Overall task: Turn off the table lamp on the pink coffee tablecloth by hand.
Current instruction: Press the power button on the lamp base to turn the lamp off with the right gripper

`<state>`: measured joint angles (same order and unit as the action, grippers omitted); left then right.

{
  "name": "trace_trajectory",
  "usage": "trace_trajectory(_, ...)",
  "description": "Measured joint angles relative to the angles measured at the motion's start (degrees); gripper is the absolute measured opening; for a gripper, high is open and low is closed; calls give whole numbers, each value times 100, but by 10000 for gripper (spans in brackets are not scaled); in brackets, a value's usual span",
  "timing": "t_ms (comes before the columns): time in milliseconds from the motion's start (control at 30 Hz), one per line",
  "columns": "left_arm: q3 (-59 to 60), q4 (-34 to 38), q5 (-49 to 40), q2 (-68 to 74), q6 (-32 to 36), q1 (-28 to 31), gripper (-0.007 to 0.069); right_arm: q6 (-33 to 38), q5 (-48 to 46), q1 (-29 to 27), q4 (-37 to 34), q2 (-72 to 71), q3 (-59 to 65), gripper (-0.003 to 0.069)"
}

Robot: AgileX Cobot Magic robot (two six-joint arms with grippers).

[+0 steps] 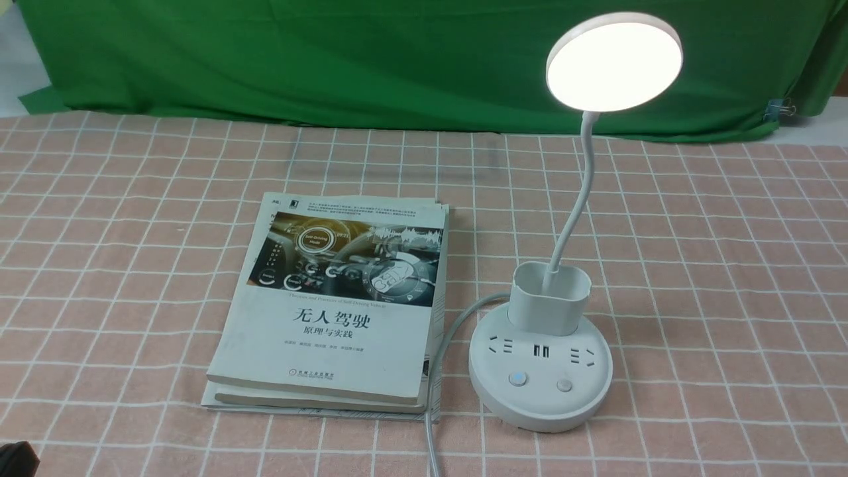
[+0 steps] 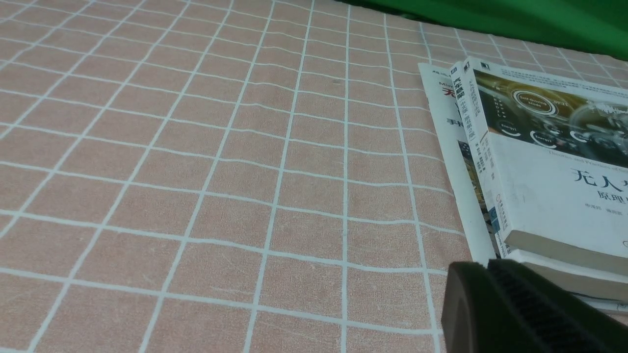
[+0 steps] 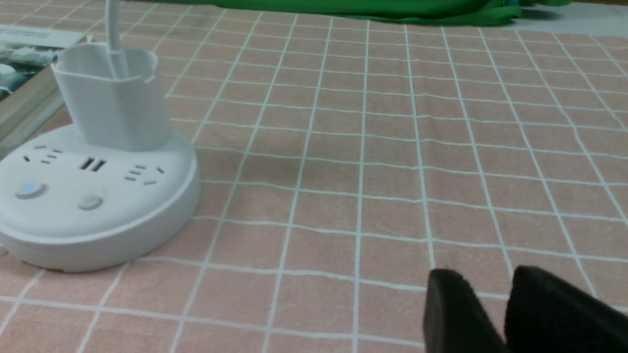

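The white table lamp stands on the pink coffee tablecloth (image 1: 132,199), right of centre. Its disc head (image 1: 613,61) is lit. The round base (image 1: 540,377) carries a blue-lit button (image 1: 517,379) and a plain button (image 1: 564,385). In the right wrist view the base (image 3: 98,215) and both buttons (image 3: 30,189) show. My right gripper (image 3: 490,282) hangs low over bare cloth well beside the base, fingers slightly apart and empty. My left gripper (image 2: 490,267) is shut and empty, well to the left of the books. Only a dark corner of my left arm (image 1: 16,458) shows in front.
Three stacked books (image 1: 331,305) lie left of the lamp base, also seen in the left wrist view (image 2: 549,166). The lamp's grey cord (image 1: 440,371) runs between books and base toward the front edge. A green cloth (image 1: 331,59) hangs at the back.
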<state>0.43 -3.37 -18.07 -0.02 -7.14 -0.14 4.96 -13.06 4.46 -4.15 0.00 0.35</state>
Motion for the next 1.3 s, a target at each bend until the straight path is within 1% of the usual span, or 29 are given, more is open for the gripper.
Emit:
trace_trajectory(600, 0, 0, 0, 0, 0, 0, 6, -6, 90, 0, 0, 0, 0, 239)
trace_trajectory(667, 0, 0, 0, 0, 0, 0, 6, -127, 153, 0, -91, 0, 0, 239)
trace_trajectory(767, 0, 0, 0, 0, 0, 0, 6, -806, 469, 0, -409, 0, 0, 239)
trace_trajectory(933, 0, 0, 0, 0, 0, 0, 6, -2665, 1235, 0, -605, 0, 0, 239)
trace_trajectory(1000, 0, 0, 0, 0, 0, 0, 6, -3058, 1410, 0, -622, 0, 0, 239)
trace_trajectory(1100, 0, 0, 0, 0, 0, 0, 6, -3289, 1671, 0, -628, 0, 0, 235)
trace_trajectory(1133, 0, 0, 0, 0, 0, 0, 6, -3330, 1682, 16, -633, 0, 0, 221)
trace_trajectory(1200, 0, 0, 0, 0, 0, 0, 6, -3287, 1451, 112, -633, 42, -85, 168)
trace_trajectory(1300, 0, 0, 0, 0, 0, 0, 6, -2720, 690, 393, -633, 494, -775, 62)
